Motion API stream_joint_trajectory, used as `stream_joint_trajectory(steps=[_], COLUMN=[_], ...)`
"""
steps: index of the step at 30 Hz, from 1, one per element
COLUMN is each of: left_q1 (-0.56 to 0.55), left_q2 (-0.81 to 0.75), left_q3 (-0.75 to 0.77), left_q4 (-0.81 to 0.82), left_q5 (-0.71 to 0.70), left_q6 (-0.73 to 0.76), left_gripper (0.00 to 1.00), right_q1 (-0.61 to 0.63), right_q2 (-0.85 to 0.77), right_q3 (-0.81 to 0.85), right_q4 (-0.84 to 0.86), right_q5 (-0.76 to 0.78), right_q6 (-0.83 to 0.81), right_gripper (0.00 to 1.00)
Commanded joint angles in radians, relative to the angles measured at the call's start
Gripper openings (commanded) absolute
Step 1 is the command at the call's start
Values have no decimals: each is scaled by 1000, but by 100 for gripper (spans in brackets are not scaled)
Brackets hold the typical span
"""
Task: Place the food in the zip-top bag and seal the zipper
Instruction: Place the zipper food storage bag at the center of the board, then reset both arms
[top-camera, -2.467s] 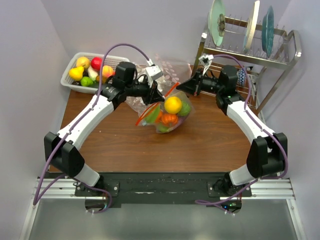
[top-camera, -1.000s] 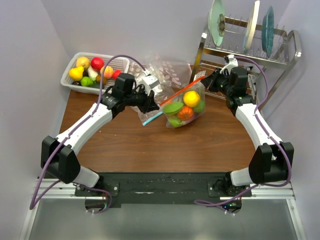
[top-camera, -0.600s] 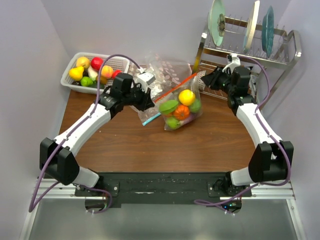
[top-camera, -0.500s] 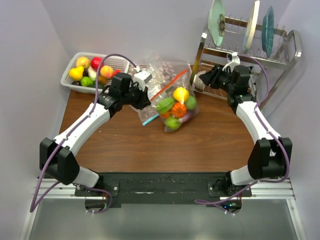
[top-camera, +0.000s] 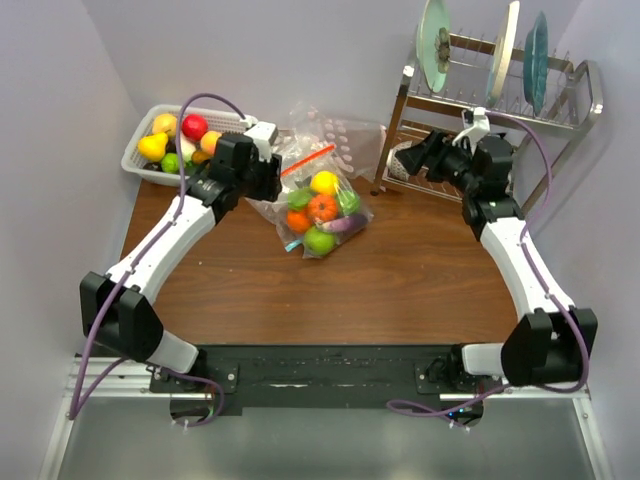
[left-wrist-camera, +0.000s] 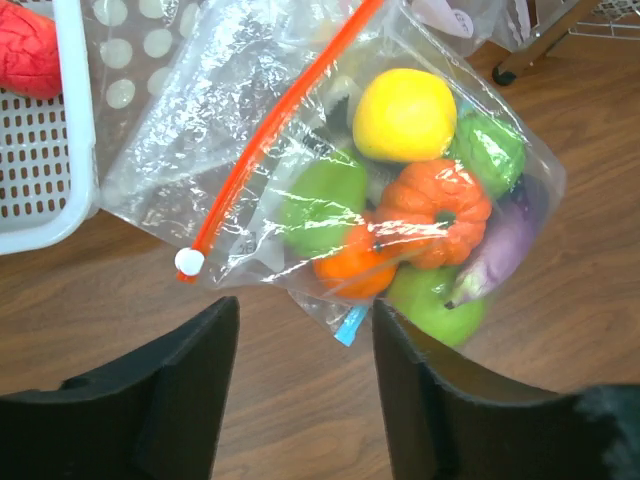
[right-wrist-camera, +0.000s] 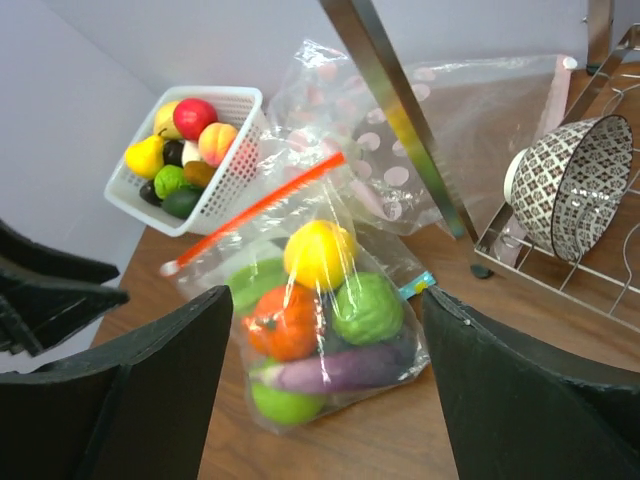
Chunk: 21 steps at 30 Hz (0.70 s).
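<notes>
The zip-top bag (top-camera: 318, 212) lies on the table (top-camera: 420, 280), with no gripper on it. Several pieces of food (top-camera: 322, 208) show through it: a yellow one, an orange one, green ones and a purple one. The zipper (top-camera: 307, 159) runs along the bag's far edge, its white slider (left-wrist-camera: 188, 262) at one end. My left gripper (top-camera: 270, 178) stands open just left of the bag. In the left wrist view its jaws (left-wrist-camera: 303, 325) are empty, the bag (left-wrist-camera: 400, 190) beyond them. My right gripper (top-camera: 403, 160) is open, well right of the bag (right-wrist-camera: 330, 300).
A white basket (top-camera: 238, 125) with more toy fruit sits at the back left. A metal dish rack (top-camera: 560, 115) with plates and a patterned bowl (right-wrist-camera: 565, 185) stands at the back right. Another clear bag (top-camera: 345, 135) lies behind, and a blue-green strip (left-wrist-camera: 352, 325) shows under the zip-top bag.
Both grippers have opened and let go of the bag. The bag has dropped onto the table and shifted left. Both arms have drawn back from it.
</notes>
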<state>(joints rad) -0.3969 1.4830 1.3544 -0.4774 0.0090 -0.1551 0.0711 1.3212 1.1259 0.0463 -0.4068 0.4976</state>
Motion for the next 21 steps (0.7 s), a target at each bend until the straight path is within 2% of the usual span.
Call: stream_joint_trajectory(steps=[1, 2, 3, 4, 10, 13, 17, 21], left_q1=[4, 4, 4, 4, 4, 4, 4, 4], left_q2=[-29, -56, -73, -91, -318, -424, -625, -688], left_q3=[29, 22, -3, -18, -188, -335, -622, -757], left_q4=[37, 40, 54, 59, 118, 203, 373, 463], left_q5=[-40, -38, -37, -29, -18, -14, 46, 68], left_q6=[-40, -43, -47, -50, -112, -175, -274, -357], left_gripper=[67, 70, 80, 84, 100, 100, 100, 100], right_q1=[2, 4, 3, 2, 2, 4, 2, 2], right_q2=[-94, -106, -135, -151, -299, -368, -485, -574], right_q3=[-11, -11, -11, -20, -92, -152, -213, -281], right_q4=[-140, -195, -218, -239, -348, -349, -384, -413], right_q5=[66, 86, 88, 92, 147, 196, 250, 318], right_q6=[-16, -24, -37, -42, -45, -5, 4, -17], right_gripper=[86, 87, 88, 89, 93, 95, 95, 98])
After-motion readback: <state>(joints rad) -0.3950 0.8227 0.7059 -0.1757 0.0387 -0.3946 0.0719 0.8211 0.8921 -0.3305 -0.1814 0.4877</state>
